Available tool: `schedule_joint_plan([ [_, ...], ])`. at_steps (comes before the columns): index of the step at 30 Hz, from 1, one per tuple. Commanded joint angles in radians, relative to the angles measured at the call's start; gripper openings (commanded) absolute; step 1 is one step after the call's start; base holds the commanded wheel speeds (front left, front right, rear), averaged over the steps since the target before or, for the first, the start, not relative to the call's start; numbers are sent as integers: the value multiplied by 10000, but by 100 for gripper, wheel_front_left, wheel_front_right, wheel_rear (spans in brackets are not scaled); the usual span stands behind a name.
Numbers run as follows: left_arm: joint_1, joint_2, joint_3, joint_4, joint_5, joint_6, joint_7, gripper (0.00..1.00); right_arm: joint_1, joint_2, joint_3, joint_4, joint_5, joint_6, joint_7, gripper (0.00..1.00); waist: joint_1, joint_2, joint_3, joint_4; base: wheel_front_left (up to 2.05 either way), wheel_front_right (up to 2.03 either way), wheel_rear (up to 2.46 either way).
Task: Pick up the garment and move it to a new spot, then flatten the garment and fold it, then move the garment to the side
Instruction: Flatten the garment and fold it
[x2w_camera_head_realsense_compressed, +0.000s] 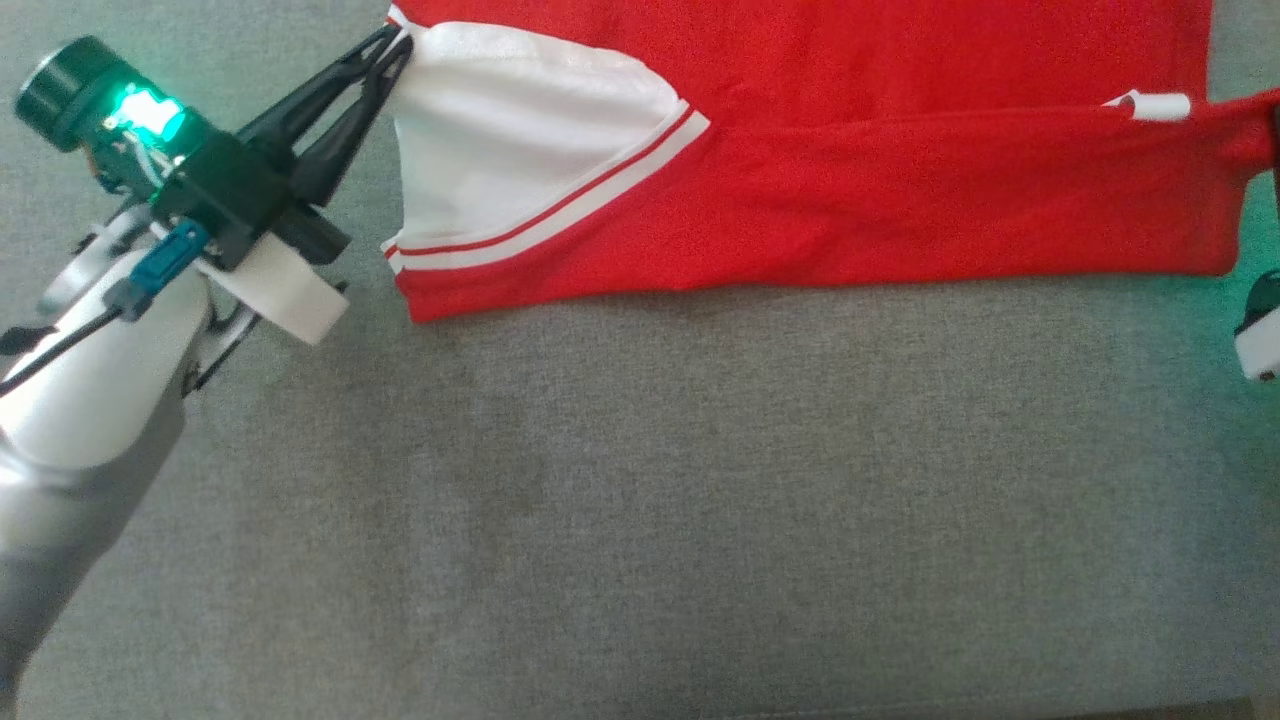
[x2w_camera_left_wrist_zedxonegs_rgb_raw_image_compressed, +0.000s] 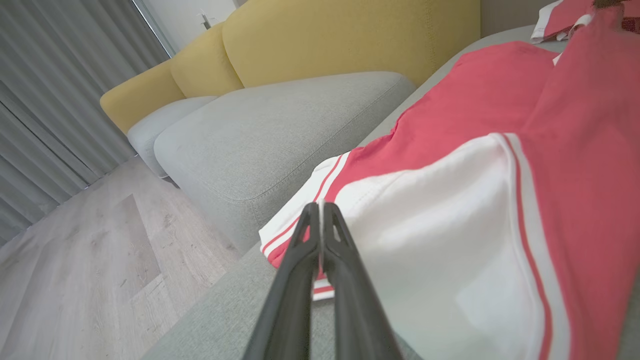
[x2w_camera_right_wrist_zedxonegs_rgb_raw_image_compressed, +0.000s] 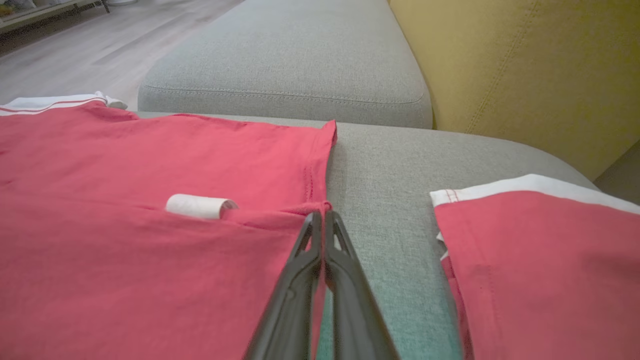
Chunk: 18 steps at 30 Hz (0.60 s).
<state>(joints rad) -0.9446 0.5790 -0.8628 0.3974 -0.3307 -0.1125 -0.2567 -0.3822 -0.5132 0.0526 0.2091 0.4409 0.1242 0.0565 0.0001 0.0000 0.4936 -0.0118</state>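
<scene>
The garment (x2w_camera_head_realsense_compressed: 820, 190) is a red shirt with white, red-striped sleeves, lying across the far part of the grey cushion (x2w_camera_head_realsense_compressed: 640, 480), its near layer folded over. My left gripper (x2w_camera_head_realsense_compressed: 395, 45) is shut on the white sleeve's edge at the garment's left end. In the left wrist view its gripper (x2w_camera_left_wrist_zedxonegs_rgb_raw_image_compressed: 320, 206) pinches white cloth of the garment (x2w_camera_left_wrist_zedxonegs_rgb_raw_image_compressed: 450, 240). At the other end, in the right wrist view, my right gripper (x2w_camera_right_wrist_zedxonegs_rgb_raw_image_compressed: 324, 215) is shut on the red hem corner of the garment (x2w_camera_right_wrist_zedxonegs_rgb_raw_image_compressed: 150, 260). A rolled white label (x2w_camera_right_wrist_zedxonegs_rgb_raw_image_compressed: 200, 206) lies on the red cloth.
A second red and white garment (x2w_camera_right_wrist_zedxonegs_rgb_raw_image_compressed: 525, 260) lies to the right on the same cushion. Another grey cushion (x2w_camera_right_wrist_zedxonegs_rgb_raw_image_compressed: 285, 65) and yellow backrests (x2w_camera_right_wrist_zedxonegs_rgb_raw_image_compressed: 525, 75) lie beyond. Wooden floor (x2w_camera_left_wrist_zedxonegs_rgb_raw_image_compressed: 75, 260) lies past the cushion's left edge. The pale right wrist (x2w_camera_head_realsense_compressed: 1262, 340) shows at the head view's right border.
</scene>
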Motion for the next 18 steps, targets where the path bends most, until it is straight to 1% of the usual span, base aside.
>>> schedule_joint_plan([
  [1,-403,259,530,-105,-49,99,-44,5,-107,-181,87,-126,-52,65,-147,18,-1,0,37,5,0,0,0],
  [2,-396,167,576,-75,-40,109,-45,40,-202,-101,102,-8,-71,65,-270,100,-1,0,60,12,0,0,0],
  [3,-363,64,658,-87,-52,137,-46,100,-296,4,77,103,-89,65,-425,100,-1,0,77,22,0,0,0],
  [6,-108,-239,1055,-338,-57,396,-48,100,-447,225,95,222,-96,65,-1003,100,-1,0,65,61,0,0,0],
  [7,266,-434,1403,-584,-44,717,-49,100,-444,307,-31,300,-211,65,-1463,100,-1,0,-15,72,0,0,0],
  [10,1134,-789,2044,-991,-146,1283,-49,100,-286,409,-72,330,-412,65,-1970,100,-1,0,-237,74,0,0,0],
  [12,1868,-1100,2481,-1245,-324,1565,-49,100,-98,525,-72,317,-456,65,-2189,100,-1,0,-428,90,0,0,0],
  [15,2982,-1680,3103,-1563,-650,1828,-50,100,262,700,-81,294,-463,65,-2400,100,-1,0,-704,150,0,0,0],
  [18,3937,-2286,3536,-1616,-912,1886,-50,100,611,870,-121,344,-419,65,-2542,100,-1,0,-959,220,0,0,0],
])
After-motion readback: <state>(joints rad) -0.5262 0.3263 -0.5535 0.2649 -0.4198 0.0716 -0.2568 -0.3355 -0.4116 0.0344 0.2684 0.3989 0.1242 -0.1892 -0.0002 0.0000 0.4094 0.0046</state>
